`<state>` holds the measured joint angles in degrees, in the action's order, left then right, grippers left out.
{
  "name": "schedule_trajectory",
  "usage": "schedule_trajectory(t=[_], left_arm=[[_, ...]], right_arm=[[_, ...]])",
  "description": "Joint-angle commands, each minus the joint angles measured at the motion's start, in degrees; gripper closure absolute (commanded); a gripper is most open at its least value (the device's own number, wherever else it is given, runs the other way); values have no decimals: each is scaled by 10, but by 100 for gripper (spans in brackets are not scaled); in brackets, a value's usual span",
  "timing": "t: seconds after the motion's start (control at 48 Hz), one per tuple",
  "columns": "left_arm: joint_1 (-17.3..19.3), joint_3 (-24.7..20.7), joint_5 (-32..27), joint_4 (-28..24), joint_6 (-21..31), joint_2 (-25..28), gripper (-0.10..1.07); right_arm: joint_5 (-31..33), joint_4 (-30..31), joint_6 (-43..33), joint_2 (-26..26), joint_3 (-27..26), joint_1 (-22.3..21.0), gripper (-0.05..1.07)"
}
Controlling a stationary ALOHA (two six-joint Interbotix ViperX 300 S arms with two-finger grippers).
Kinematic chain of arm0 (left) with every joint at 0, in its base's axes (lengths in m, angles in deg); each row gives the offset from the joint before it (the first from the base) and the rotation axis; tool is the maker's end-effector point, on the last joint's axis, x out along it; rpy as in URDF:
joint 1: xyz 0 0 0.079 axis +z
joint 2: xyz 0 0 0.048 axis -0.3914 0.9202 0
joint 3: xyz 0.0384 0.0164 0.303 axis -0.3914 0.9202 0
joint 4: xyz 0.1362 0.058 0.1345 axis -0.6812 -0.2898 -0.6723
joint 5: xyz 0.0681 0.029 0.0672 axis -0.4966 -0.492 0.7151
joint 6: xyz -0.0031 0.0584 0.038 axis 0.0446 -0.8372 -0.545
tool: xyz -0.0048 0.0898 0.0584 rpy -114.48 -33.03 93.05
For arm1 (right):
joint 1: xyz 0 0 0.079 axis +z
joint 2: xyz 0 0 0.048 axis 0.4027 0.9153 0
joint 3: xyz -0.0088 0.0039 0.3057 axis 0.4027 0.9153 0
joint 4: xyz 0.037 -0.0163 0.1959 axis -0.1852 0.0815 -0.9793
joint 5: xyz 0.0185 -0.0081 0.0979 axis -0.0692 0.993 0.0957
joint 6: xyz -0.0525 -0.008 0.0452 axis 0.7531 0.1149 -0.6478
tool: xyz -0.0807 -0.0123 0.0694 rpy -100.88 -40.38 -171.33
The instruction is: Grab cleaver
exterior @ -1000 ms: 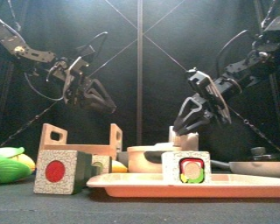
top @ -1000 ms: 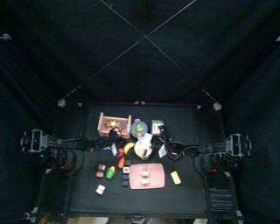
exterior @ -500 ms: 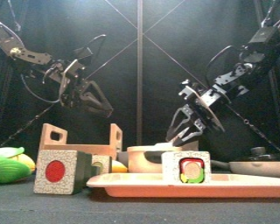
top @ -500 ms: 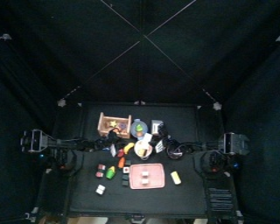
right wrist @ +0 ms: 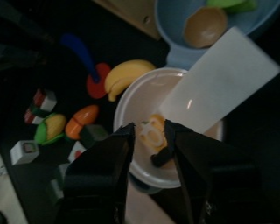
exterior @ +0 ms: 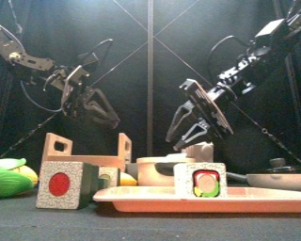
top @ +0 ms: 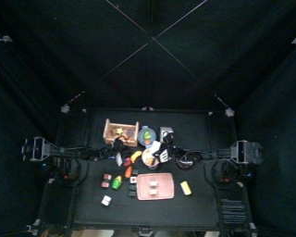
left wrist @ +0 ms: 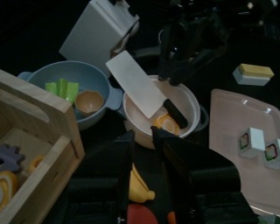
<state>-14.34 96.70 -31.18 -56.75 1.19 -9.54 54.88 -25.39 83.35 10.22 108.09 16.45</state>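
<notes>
The cleaver has a wide white blade and a dark handle, and lies across a white bowl. In the right wrist view the blade points away over the bowl. My right gripper is open just above the bowl, with the handle's end still below its jaws; it also shows in the front view and the left wrist view. My left gripper is open and empty, hovering near the bowl's other side, raised in the front view.
A wooden crate and a blue bowl of food stand beside the white bowl. A pink tray with two sushi blocks lies at the front. A white box, a banana and small toys lie around.
My right gripper has swung left to the white bowl and the cleaver's handle. My left arm has barely moved.
</notes>
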Motion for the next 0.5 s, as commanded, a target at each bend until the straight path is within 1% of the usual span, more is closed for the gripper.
schedule_trajectory(t=[0.0, 0.083, 0.167, 0.25, 0.354, 0.479], left_arm=[[0, -4, 5, 0, -1, -11, 30], [2, -1, 4, 1, -1, -21, 30], [6, 9, 3, 0, -1, -43, 30], [10, 23, 3, 0, -1, -64, 30], [11, 46, 5, 0, -1, -90, 30], [11, 67, 5, 1, 0, -125, 30]], right_arm=[[4, -39, 1, -11, -13, 12, 29], [4, -72, 3, -11, -5, 20, 29], [3, -102, 1, -11, -5, 26, 29], [-8, -116, 1, -10, -8, 26, 29], [-12, -126, 3, -10, -16, 26, 29], [3, -118, 4, -18, -47, 26, 29]])
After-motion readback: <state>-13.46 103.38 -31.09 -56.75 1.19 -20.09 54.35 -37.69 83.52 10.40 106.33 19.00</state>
